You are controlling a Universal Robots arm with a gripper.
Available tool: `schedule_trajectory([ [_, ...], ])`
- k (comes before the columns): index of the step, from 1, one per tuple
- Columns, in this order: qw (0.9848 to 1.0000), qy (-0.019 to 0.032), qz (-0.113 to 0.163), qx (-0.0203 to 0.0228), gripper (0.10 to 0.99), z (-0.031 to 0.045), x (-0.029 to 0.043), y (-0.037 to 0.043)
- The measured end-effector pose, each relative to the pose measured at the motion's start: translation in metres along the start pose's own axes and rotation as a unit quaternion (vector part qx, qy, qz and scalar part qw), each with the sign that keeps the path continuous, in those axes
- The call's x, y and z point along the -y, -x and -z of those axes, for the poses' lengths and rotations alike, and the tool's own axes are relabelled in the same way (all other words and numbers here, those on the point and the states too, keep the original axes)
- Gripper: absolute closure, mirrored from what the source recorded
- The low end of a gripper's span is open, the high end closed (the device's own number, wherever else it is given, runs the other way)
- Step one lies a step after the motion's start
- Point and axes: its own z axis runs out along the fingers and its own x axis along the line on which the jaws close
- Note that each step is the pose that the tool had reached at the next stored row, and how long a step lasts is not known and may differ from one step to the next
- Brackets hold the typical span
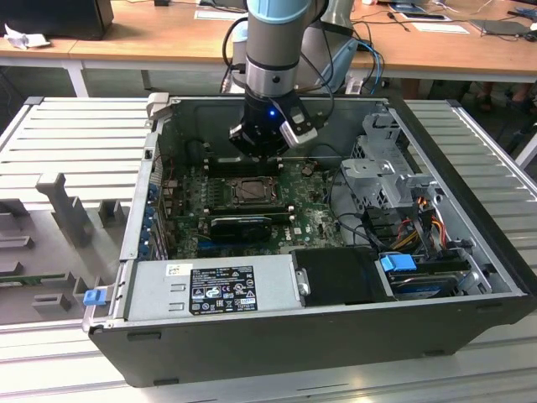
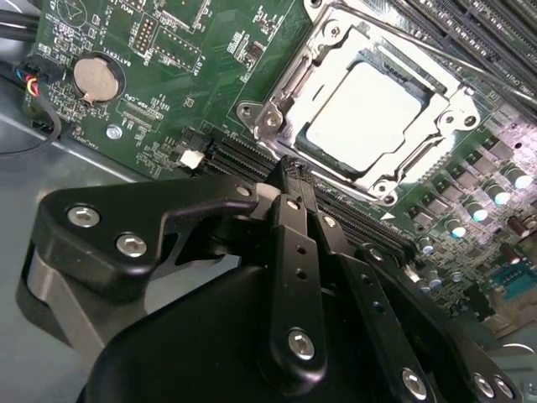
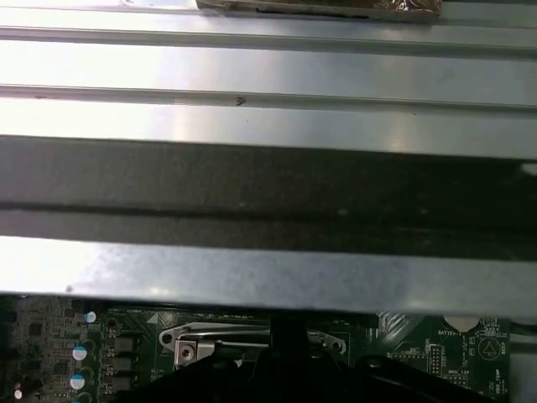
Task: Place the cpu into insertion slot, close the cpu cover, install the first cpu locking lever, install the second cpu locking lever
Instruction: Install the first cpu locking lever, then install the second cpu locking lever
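Fingers (image 2: 289, 172) pressed together, poised above cpu (image 2: 362, 117), cpu cover (image 2: 277, 101) closed

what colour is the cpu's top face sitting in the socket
Pale silvery white, almost beige, on the cpu; it shows best in the second wrist view, framed by the metal cpu cover.

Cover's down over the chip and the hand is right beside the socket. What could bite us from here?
1. The hand hangs close by the cpu cover; a low sideways drift may scrape the motherboard parts around it.
2. The cpu sits exposed in the cover's window; a stray fingertip could press it.
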Motion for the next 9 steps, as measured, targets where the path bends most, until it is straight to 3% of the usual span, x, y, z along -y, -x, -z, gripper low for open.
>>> schedule_trajectory([
  [9,1.0,-0.001,0.0,-0.0001,0.98,0.0034,0.003,-0.0001],
])
